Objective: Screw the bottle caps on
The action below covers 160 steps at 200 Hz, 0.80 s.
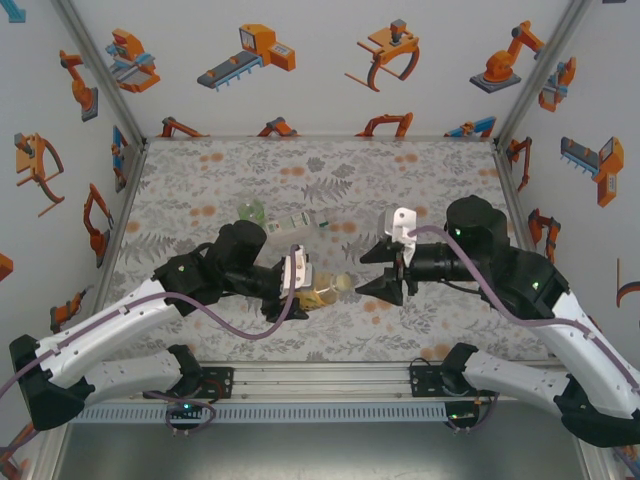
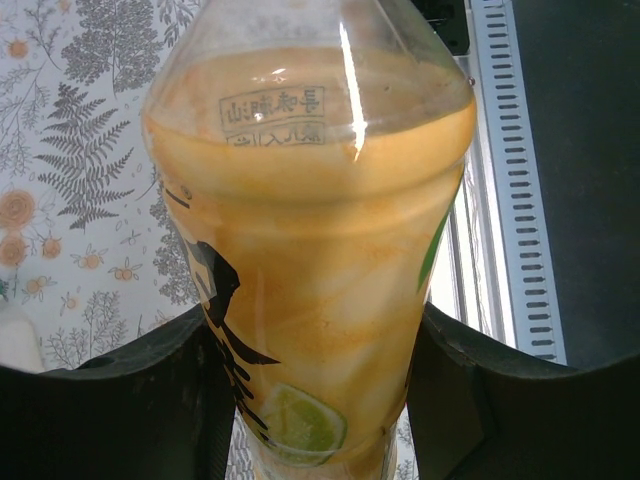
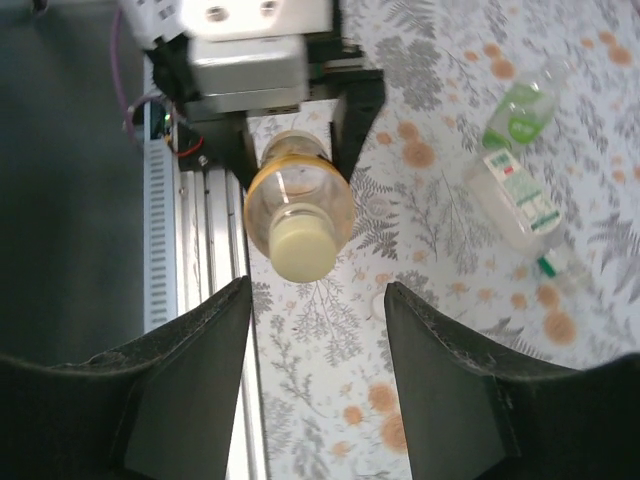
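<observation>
Our left tool (image 1: 303, 288) clamps the amber bottle (image 2: 310, 250) sideways over the bench (image 1: 200, 180). Its pale cap (image 3: 302, 248) points at our right tool (image 1: 384, 268), which gapes wide just short of it. The clear bottle (image 3: 515, 195) and green bottle (image 3: 525, 110) lie farther back.

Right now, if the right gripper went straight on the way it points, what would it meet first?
Probably the pale cap on the amber bottle that the left gripper holds, lined up ahead of the right gripper's open fingers; depth is unclear.
</observation>
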### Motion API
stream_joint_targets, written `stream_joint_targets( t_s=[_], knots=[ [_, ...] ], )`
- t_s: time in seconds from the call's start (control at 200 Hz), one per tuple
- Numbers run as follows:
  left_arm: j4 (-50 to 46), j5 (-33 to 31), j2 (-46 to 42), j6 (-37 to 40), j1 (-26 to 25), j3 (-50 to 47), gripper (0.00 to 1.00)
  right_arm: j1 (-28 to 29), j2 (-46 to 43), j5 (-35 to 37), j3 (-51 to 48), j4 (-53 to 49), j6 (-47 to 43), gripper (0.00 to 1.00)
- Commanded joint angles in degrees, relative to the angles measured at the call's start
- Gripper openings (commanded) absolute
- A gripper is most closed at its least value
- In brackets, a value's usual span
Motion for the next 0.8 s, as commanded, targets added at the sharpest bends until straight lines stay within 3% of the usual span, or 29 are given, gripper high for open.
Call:
stream_joint_targets(
  t_s=[0.0,0.275,0.591,0.796],
  knots=[
    [-1.31,2.32,-1.11,0.15,-0.37,1.74,0.0,-0.18,-0.27,-9.44,-1.63,2.91,-9.39,0.52],
    [-0.61,2.5,-1.26,-0.08,-0.46,1.78,0.0,0.27,-2.1,-11.94,-10.38,17.32,-1.73,0.51],
    [-0.17,2.52,-1.68,-0.33,-0.46,1.44,0.0,0.75,-2.58,-9.66,-12.53,18.93,-1.02,0.42],
    [0.03,2.22,-2.13,-0.44,-0.46,1.18,0.0,0.73,-2.64,-9.13,-12.65,18.19,-1.06,0.42]
  ],
)
